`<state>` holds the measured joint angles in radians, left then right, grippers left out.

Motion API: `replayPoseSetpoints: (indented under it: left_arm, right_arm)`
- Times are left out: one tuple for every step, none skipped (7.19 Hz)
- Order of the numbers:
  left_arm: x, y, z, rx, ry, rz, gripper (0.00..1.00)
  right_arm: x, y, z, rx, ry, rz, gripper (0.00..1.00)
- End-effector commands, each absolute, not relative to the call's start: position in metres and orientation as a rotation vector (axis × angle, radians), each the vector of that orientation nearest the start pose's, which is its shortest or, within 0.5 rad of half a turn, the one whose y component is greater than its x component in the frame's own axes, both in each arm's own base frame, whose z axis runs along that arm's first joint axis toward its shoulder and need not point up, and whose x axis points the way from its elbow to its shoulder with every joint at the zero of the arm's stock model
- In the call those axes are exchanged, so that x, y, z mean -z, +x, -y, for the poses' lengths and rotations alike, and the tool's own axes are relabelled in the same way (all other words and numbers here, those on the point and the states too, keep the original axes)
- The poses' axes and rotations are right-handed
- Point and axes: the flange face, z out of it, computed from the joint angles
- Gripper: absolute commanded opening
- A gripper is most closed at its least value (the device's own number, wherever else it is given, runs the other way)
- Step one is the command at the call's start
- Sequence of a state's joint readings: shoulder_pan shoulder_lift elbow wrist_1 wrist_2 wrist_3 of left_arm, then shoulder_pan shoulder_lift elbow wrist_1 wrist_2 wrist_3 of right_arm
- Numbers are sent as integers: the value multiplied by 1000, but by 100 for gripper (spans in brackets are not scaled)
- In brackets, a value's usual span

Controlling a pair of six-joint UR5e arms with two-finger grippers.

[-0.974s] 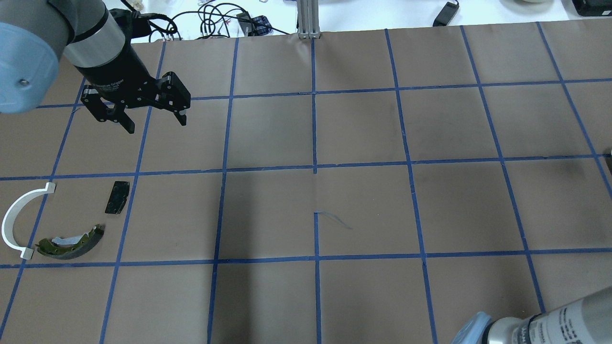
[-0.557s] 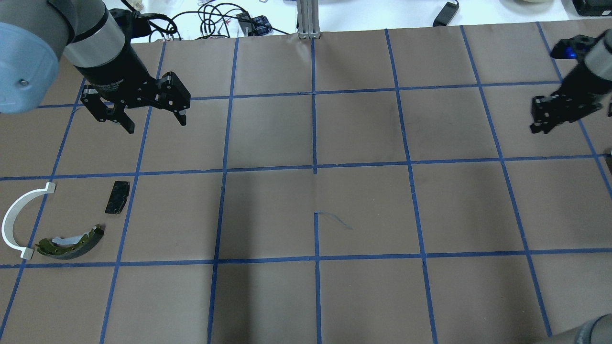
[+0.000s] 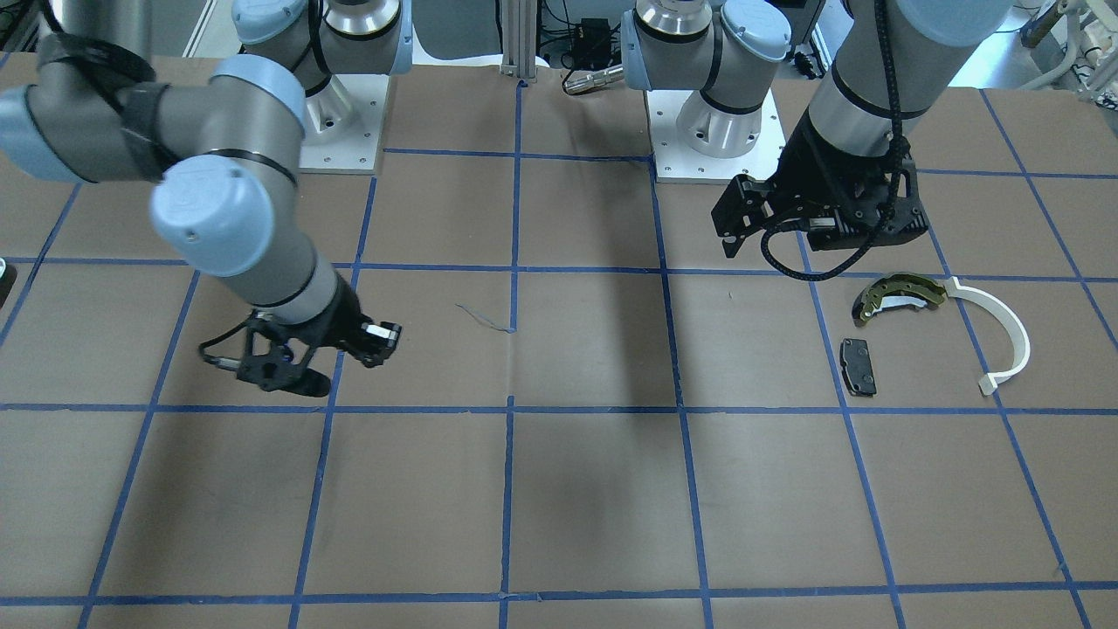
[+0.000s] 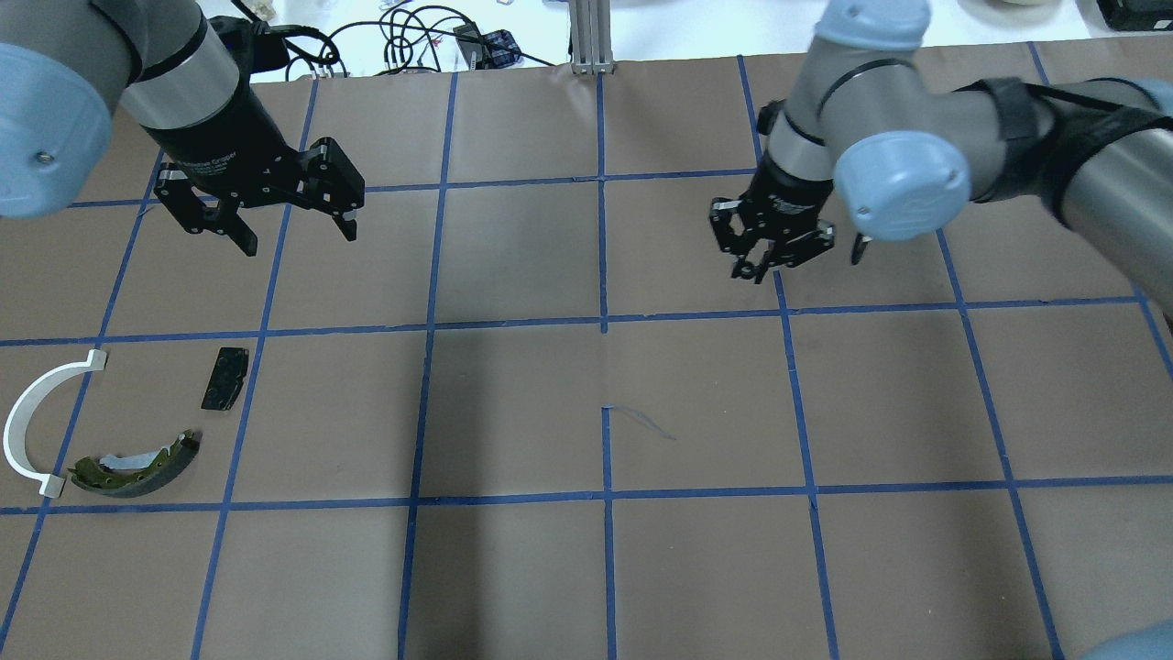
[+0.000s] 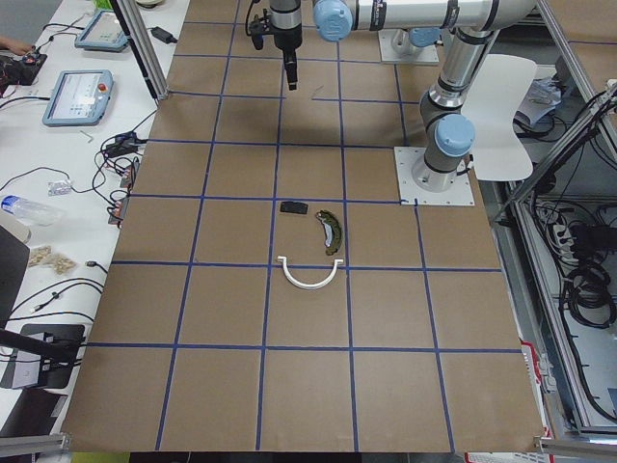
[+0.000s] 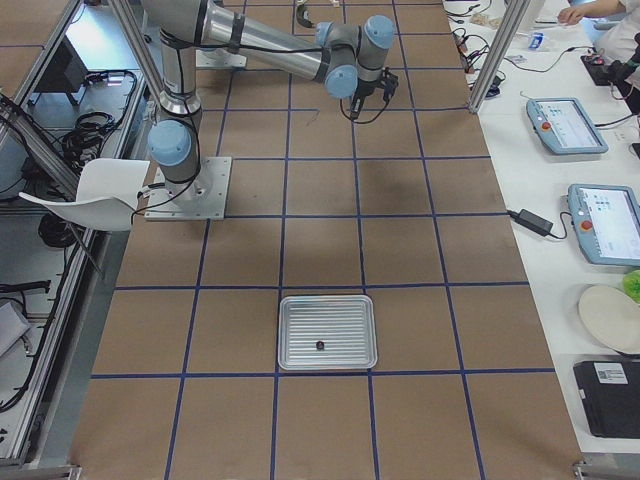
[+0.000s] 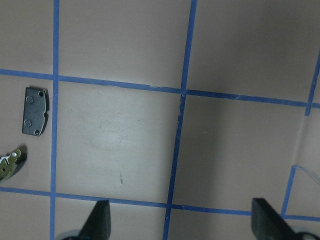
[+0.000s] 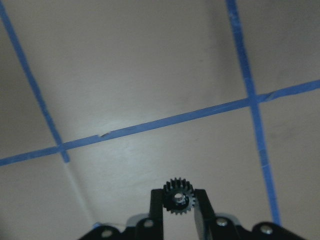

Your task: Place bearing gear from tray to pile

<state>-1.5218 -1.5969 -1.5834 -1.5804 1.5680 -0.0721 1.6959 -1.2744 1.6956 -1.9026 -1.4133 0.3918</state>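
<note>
Counter: brown covering, ruled into squares with blue tape.

Right arm: reaches in over the counter's middle right. The right jaws point down, off the surface, and are pressed onto the gear; a tape crossing lies just beside them below.

Left arm: held over the far left of the counter. The left jaws are spread wide with nothing between them, clear of the surface.

Tray: ribbed metal, seen only in the right side view, well apart from the right jaws, toward the counter's right end. A small dark item lies on it, too small to identify.

Pile: three parts flat on the counter, none touching, on the robot's side of the left jaws and far to the left of the right jaws.
- Arc: white, farthest out from the left jaws.
- Shoe: olive-gold, just beside one end of the arc.
- Pad: dark grey, nearest the left jaws; in the left wrist view it sits out beyond the left fingertip.

Gear: small, black and toothed, pinched at the tips of the right jaws, well apart from the pile.
</note>
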Motion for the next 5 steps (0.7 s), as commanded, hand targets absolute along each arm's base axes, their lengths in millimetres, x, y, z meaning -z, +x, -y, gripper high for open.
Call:
replayPoseSetpoints:
  left_arm:
    - [-467, -106, 503, -81, -187, -3105, 100]
    - [-463, -106, 505, -57, -210, -3112, 100]
    - [-460, -106, 505, -45, -205, -3111, 100]
    - [-462, -106, 504, -40, -205, -3108, 100]
    - [-463, -106, 503, -35, -205, -3108, 100]
  right_arm:
    - [-258, 323, 525, -311, 399, -2866, 5]
    - [-238, 340, 521, -319, 388, -2856, 5]
    - [-218, 346, 524, -347, 382, -2845, 7]
    - [-200, 350, 527, -344, 372, -2845, 9]
    - [-199, 351, 528, -342, 372, -2845, 14]
